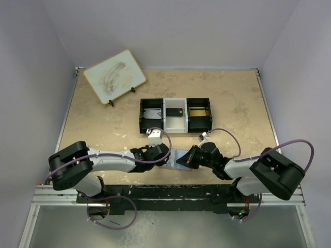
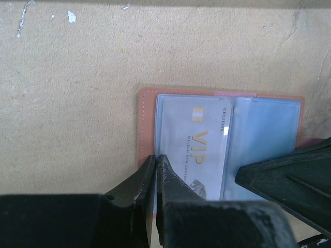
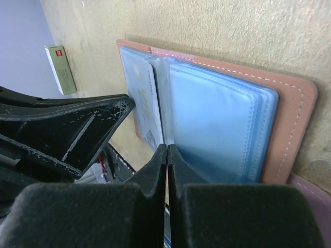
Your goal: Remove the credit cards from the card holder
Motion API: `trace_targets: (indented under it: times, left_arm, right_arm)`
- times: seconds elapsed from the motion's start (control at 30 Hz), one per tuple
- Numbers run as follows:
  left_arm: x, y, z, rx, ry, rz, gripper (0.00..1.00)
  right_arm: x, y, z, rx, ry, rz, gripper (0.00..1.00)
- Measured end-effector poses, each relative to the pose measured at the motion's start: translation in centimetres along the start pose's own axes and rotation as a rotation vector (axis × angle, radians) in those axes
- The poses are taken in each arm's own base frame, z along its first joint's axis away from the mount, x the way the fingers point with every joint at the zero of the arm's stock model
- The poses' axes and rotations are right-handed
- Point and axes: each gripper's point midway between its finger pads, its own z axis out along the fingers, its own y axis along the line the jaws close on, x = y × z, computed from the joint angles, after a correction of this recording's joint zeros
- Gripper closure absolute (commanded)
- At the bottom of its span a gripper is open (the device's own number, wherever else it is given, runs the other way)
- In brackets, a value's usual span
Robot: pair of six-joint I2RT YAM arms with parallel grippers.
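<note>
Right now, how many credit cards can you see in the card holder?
1: a VIP card sits in the clear sleeve on the left arm's side of the open card holder. The stacked sleeves beside it may hide more.

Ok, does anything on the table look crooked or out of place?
Only the white board at the far left corner: it sits turned at an angle to the table edges. The tray lies square, and the card holder lies open and flat, with no visible damage.
</note>
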Motion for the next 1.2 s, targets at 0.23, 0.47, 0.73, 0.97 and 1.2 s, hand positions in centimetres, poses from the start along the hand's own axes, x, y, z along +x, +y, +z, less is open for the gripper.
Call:
trace_targets:
  times: [0.23,0.47,0.73,0.97,1.2]
  left_arm:
    - [0.1,0.3,-0.2,-0.001,0.002,-0.002,1.00]
    - [0.1,0.3,-0.2,-0.001,0.003,-0.001,1.00]
    - [0.0,0.6,-0.2,-0.012,-0.004,0.005,1.00]
    - [-0.2,0.9,-0.1,-0.022,-0.015,0.020,1.00]
    - [-0.1,0.8,-0.2,-0.015,-0.012,0.018,1.00]
  right_arm:
    - [-0.3,0.5,-0.5,-0.009,-0.009,-0.021,0.72]
    - [-0.4,1.0,0.8,0.012,0.021,-0.066,0.67]
    - [0.1,1.2,2.4,-0.049,0.067,-0.035,0.80]
    - [0.5,0.8,2.4,-0.092,0.071,0.006,1.00]
    - [0.1,1.7,1.4,-0.086,0.049,-0.007,1.00]
